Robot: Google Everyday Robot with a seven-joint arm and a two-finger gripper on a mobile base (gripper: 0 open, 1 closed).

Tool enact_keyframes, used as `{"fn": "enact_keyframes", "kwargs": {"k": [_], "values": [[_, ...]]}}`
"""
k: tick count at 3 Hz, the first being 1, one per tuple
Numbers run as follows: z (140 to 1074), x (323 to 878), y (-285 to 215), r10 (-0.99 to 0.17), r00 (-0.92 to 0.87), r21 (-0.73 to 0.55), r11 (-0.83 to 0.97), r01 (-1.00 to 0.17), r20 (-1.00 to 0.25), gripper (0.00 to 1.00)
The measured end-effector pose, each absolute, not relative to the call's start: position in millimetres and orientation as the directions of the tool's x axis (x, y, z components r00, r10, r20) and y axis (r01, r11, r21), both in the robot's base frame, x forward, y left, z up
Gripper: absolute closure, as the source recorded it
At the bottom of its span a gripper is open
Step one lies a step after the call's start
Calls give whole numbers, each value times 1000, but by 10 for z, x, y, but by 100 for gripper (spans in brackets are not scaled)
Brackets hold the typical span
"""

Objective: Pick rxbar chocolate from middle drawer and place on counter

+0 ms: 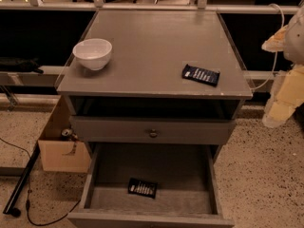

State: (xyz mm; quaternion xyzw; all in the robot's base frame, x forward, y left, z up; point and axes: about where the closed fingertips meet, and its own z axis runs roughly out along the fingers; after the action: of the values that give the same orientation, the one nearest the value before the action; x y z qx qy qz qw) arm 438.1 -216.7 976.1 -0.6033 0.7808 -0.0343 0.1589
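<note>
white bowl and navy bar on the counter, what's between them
Only bare counter between white bowl and navy bar, camera view. The gripper is off the counter's right side.

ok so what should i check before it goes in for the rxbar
1. middle drawer open: ok, pulled out, inside in view.
2. rxbar chocolate free to take: ok, lies flat on the drawer bottom near the front, nothing on it.
3. Right bar targeted: cannot tell; the navy-blue bar on the counter is the wrong one.
4. counter has room: ok, bare grey top between the white bowl and the blue bar.
5. pincer lined up: not ok, at the right edge of view beside the counter, far from the drawer.
</note>
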Motion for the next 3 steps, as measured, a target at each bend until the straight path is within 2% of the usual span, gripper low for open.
{"fn": "enact_keyframes", "kwargs": {"k": [2, 3], "values": [[9761, 4392, -2198, -949, -234, -255, 285, -924, -213, 0], [9591, 4444, -2321, -903, -294, -227, 372, -900, -314, 0]]}}
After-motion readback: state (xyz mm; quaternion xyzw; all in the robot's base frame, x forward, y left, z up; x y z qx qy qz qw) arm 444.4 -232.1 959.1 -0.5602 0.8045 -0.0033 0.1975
